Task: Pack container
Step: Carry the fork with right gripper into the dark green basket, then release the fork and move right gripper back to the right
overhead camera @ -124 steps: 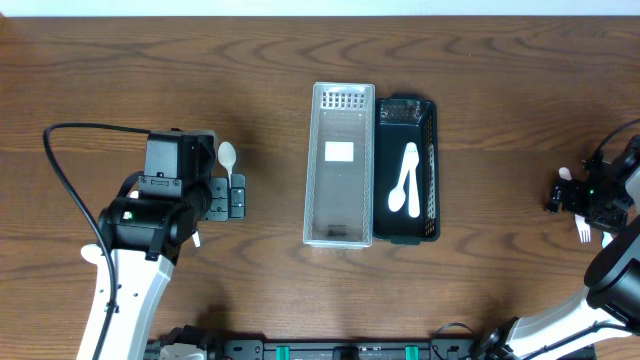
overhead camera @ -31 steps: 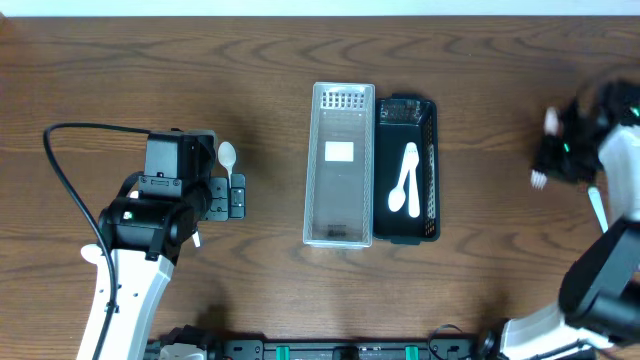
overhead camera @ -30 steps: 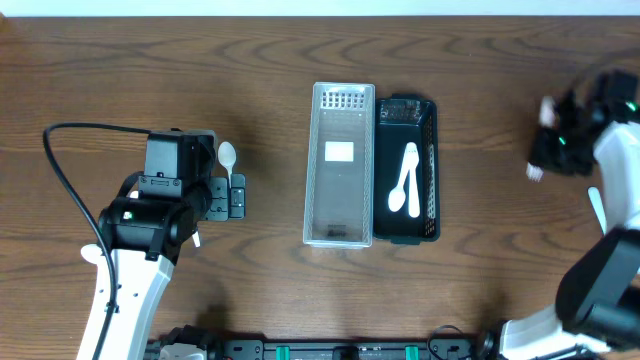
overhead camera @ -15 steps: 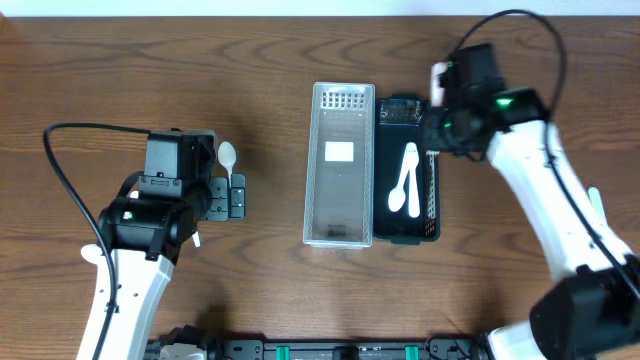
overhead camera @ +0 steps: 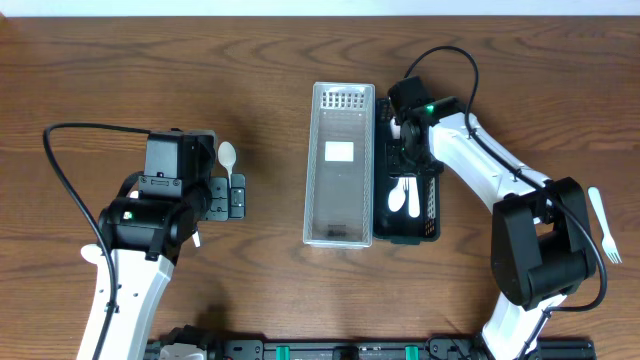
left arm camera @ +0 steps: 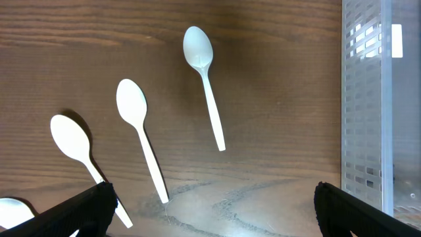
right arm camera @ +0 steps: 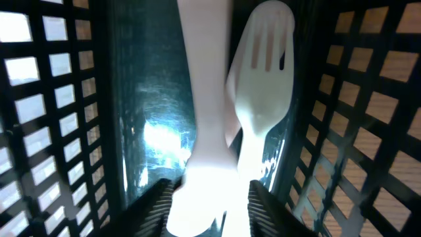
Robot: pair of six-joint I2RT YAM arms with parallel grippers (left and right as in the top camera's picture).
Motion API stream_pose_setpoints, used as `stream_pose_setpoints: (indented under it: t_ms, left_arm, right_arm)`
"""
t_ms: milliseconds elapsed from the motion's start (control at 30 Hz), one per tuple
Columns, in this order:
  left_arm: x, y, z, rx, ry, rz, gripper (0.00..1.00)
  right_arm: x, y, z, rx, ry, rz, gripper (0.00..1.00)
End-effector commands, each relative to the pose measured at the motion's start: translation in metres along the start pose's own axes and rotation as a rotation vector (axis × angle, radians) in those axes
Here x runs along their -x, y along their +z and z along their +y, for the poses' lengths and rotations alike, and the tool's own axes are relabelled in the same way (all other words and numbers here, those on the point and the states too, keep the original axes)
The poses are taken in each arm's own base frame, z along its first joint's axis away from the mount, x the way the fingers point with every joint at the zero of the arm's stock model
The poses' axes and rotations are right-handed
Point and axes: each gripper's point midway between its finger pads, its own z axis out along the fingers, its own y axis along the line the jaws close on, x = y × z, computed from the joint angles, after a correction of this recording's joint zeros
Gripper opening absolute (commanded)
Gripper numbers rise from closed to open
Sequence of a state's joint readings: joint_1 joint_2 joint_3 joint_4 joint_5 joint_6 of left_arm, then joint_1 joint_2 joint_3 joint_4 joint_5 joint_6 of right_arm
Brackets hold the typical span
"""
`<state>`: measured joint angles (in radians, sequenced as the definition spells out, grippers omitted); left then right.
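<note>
A clear container [overhead camera: 340, 165] and a black basket [overhead camera: 428, 215] stand side by side mid-table. My right gripper [overhead camera: 404, 158] is down inside the basket. In the right wrist view its jaws [right arm camera: 214, 207] stand a little apart, with a glaring white utensil [right arm camera: 200, 131] between them and a small gap on the right. A white fork [right arm camera: 263, 66], which my right gripper is letting go, is beside it. My left gripper [overhead camera: 232, 196] is wide open and empty over the table, near white spoons [left arm camera: 204, 85] [left arm camera: 139, 131] [left arm camera: 79, 148].
A white fork [overhead camera: 603, 222] lies alone at the far right of the table. More white utensils [overhead camera: 398, 197] rest in the basket's near half. The clear container's wall [left arm camera: 365, 99] fills the right edge of the left wrist view.
My right arm swung from the table's far right into the black basket with a white utensil, and its jaws have narrowed. The left arm has not moved.
</note>
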<state>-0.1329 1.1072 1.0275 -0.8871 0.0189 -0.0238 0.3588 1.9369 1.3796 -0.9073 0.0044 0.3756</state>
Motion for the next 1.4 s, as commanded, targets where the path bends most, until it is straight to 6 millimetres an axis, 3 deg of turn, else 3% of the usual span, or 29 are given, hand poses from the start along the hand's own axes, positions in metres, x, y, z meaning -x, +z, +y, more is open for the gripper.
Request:
stream_pose_setpoints:
  t_ms: [0, 67, 167, 333, 467, 533, 567, 633, 800, 933, 1133, 1367]
  left_arm:
    - [0.005, -0.004, 0.001, 0.008, 0.002, -0.014, 0.98]
    - [0.005, -0.004, 0.001, 0.008, 0.002, -0.014, 0.98]
    - [0.005, -0.004, 0.001, 0.008, 0.002, -0.014, 0.98]
    - [0.005, -0.004, 0.001, 0.009, 0.002, -0.010, 0.98]
    - [0.002, -0.004, 0.001, 0.010, 0.002, 0.000, 0.98]
    - [0.002, -0.004, 0.001, 0.010, 0.002, 0.001, 0.98]
    - [0.002, -0.004, 0.001, 0.010, 0.002, 0.000, 0.98]
    - [0.002, -0.004, 0.001, 0.010, 0.002, 0.000, 0.98]
    - [0.002, -0.004, 0.001, 0.010, 0.002, 0.000, 0.98]
    - [0.002, -0.004, 0.001, 0.010, 0.002, 0.000, 0.98]
    - [0.002, -0.004, 0.001, 0.010, 0.002, 0.000, 0.98]
    - [0.002, -0.004, 0.001, 0.010, 0.002, 0.000, 0.98]
  right_arm:
    - [0.013, -0.021, 0.005, 0.009, -0.018, -0.062, 0.49]
    - [0.016, -0.033, 0.006, 0.016, -0.022, -0.080, 0.57]
    - [0.027, -0.060, 0.004, 0.032, -0.021, -0.138, 0.57]
    - [0.049, -0.130, -0.022, 0.045, 0.006, -0.298, 0.59]
    - [0.050, -0.186, -0.090, -0.061, 0.092, -0.416, 0.74]
    - [0.044, -0.201, -0.127, -0.101, 0.149, -0.440, 0.81]
    - [0.038, -0.210, -0.156, -0.124, 0.212, -0.447, 0.85]
    - [0.027, -0.215, -0.195, -0.149, 0.296, -0.439, 0.87]
    - [-0.009, -0.207, -0.288, -0.206, 0.475, -0.376, 0.91]
    - [-0.040, -0.186, -0.342, -0.230, 0.586, -0.320, 0.92]
    - [-0.076, -0.146, -0.385, -0.217, 0.648, -0.231, 0.95]
    - [-0.107, -0.080, -0.399, -0.131, 0.637, -0.048, 0.95]
